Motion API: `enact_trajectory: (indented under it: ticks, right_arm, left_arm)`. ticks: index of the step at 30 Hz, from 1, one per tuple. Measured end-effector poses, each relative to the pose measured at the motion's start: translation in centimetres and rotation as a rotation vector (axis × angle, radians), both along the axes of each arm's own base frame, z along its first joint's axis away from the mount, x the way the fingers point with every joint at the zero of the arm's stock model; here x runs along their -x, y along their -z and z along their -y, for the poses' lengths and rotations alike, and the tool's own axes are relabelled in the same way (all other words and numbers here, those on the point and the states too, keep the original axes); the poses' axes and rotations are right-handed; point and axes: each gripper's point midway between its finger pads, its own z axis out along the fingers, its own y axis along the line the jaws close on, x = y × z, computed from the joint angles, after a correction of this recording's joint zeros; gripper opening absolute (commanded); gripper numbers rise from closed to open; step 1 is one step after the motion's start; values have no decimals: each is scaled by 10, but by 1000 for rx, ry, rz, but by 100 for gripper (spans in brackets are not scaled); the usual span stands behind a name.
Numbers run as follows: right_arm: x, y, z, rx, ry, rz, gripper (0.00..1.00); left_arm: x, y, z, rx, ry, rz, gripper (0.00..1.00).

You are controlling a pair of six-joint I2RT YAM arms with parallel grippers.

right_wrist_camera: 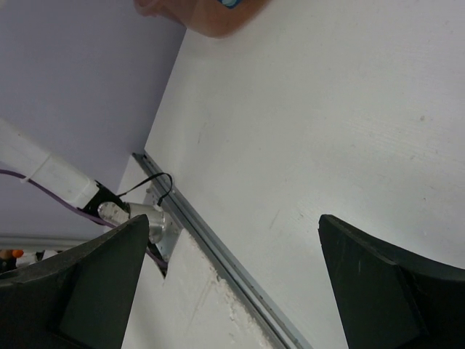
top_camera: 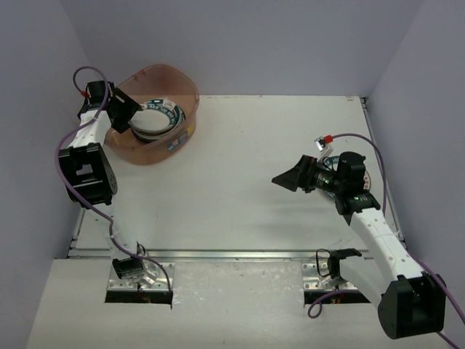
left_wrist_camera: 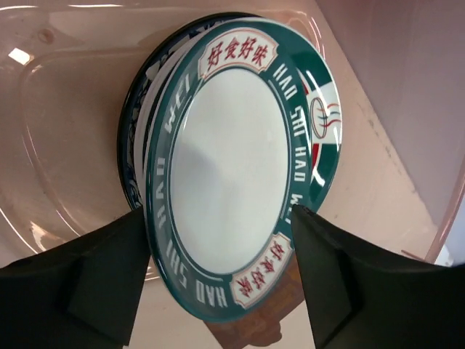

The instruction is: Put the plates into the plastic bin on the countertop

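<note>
The translucent pinkish plastic bin (top_camera: pixel 182 87) stands at the back left of the white countertop (top_camera: pixel 254 160). It holds a leaning stack of plates (top_camera: pixel 156 120). The top one is a teal-rimmed white plate (left_wrist_camera: pixel 232 167), and a blue floral rim (left_wrist_camera: pixel 133 156) shows beneath it. My left gripper (top_camera: pixel 127 113) reaches into the bin. In the left wrist view the left gripper (left_wrist_camera: pixel 218 211) is open, its fingers either side of the top plate's lower part. My right gripper (top_camera: pixel 290 178) hovers open and empty over the right of the countertop, and its wrist view (right_wrist_camera: pixel 234 218) shows mostly bare surface.
The countertop's metal front edge (top_camera: pixel 232 254) runs along the near side, also in the right wrist view (right_wrist_camera: pixel 218 254). Purple walls close in the back and sides. The bin's wall (left_wrist_camera: pixel 65 109) surrounds the plate stack. The left arm's base (top_camera: pixel 134 269) sits below the edge.
</note>
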Motion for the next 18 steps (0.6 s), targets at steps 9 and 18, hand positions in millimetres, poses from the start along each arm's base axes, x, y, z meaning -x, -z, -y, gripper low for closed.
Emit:
enact_trajectory:
  ticks: [9, 18]
  right_arm:
    - [-5, 28, 7, 67, 40, -97, 99]
    - [-7, 33, 16, 125, 88, -111, 99]
  left_arm:
    - [-2, 6, 6, -22, 29, -42, 100]
    - [1, 40, 13, -38, 63, -160, 100]
